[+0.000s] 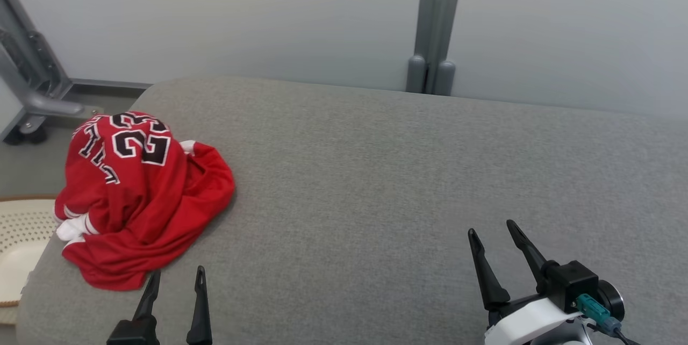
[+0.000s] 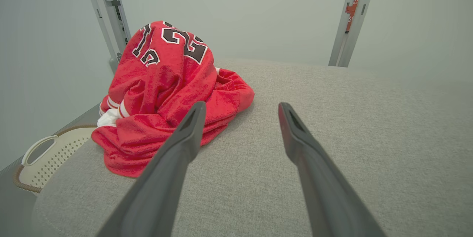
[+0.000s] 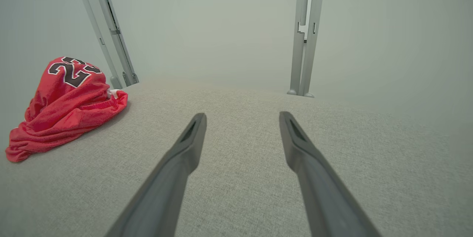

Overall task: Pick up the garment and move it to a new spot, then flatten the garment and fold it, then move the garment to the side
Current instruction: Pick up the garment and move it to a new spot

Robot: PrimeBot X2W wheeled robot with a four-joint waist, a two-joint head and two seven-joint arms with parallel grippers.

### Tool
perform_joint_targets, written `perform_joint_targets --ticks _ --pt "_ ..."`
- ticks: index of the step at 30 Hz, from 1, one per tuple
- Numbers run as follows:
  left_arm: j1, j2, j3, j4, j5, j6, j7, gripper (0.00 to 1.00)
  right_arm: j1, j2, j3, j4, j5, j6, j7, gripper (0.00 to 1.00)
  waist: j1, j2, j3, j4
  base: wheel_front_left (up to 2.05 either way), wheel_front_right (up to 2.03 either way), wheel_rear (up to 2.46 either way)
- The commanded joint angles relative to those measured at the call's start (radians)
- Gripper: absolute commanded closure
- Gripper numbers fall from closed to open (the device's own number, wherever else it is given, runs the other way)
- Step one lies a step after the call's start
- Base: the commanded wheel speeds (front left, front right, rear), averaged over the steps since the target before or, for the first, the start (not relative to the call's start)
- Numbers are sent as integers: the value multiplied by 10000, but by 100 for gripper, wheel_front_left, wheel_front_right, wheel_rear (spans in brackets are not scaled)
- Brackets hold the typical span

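Risk, edge: the red jersey (image 1: 145, 200) lies crumpled at the left rim of the grey padded surface (image 1: 376, 173), with a white perforated basket (image 1: 19, 237) just below that side; a nudge or a grab that slips could send it over the rim
Risk, grip: the cloth is heaped in loose layers, so a shallow pinch would likely catch one fold only and the rest would trail or stay twisted when lifted
Risk, reach: the far arm is well apart from the heap, so it may have to cross in front of the near one
Left gripper (image 1: 178, 274): fingers spread wide, holding nothing, tips just short of the jersey's near hem; contact with the cloth cannot be told
Right gripper (image 1: 492, 228): fingers spread wide, empty, over bare grey fabric
Step in hand: the pick-up looks not yet begun
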Motion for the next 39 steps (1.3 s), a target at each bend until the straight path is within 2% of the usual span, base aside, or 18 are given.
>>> perform_joint_targets --ticks 1,11,18,22,28,32,39 --pt "181 58 94 -36 64 -29 -3 0 68 -29 6 9 65 -6 -32 0 0 0 49 869 0 0 0" --pt "187 53 899 -252 282 37 -5 0 131 -32 88 3 106 -8 -32 0 0 0 256 1636 0 0 0" --pt "-561 276 1578 -667 337 -65 -5 0 -44 -32 57 5 -205 -8 -32 0 0 0 738 1549 0 0 0" --pt "-1694 727 1739 -516 326 -251 -3 0 -348 -34 -83 -21 -606 -8 -32 0 0 0 1422 1417 0 0 0" --pt "-4443 1572 1753 1356 60 -449 345 0 -994 -226 -239 -157 -1168 -8 -32 0 0 0 2710 1143 0 0 0" --pt "-6201 1998 1610 2804 -118 -547 1190 0 -1372 -493 -281 -270 -1254 -10 -32 0 0 0 3388 937 0 0 0" --pt "-8855 2522 1824 5574 -1372 -679 3093 0 -1856 -874 -399 -542 -1312 -8 -32 0 0 0 4522 654 0 0 0"
